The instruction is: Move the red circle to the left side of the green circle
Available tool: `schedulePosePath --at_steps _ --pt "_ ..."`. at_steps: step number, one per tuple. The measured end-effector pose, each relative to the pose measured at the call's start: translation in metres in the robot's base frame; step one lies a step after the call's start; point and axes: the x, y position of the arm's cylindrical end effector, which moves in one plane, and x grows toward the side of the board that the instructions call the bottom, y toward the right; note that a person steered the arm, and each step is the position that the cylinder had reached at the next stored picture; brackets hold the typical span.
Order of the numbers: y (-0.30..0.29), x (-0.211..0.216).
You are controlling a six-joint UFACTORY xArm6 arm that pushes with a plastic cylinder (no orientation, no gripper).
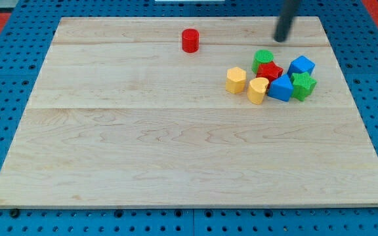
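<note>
The red circle stands alone near the view's top, a little right of centre. The green circle sits at the top left of a cluster of blocks on the view's right, partly hidden by a red star. My tip is at the view's top right, above and to the right of the green circle and well to the right of the red circle, touching neither.
The cluster also holds a yellow hexagon, a yellow heart, a blue triangle, a blue cube and a green star. The wooden board lies on a blue pegboard.
</note>
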Motion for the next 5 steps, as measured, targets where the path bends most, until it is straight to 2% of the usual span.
schedulePosePath --at_steps 1,2,3,4,5 --pt "-0.128 -0.018" --pt "-0.173 0.015" --pt "-0.150 0.054" --pt "-0.110 0.066" --pt "-0.128 0.039"
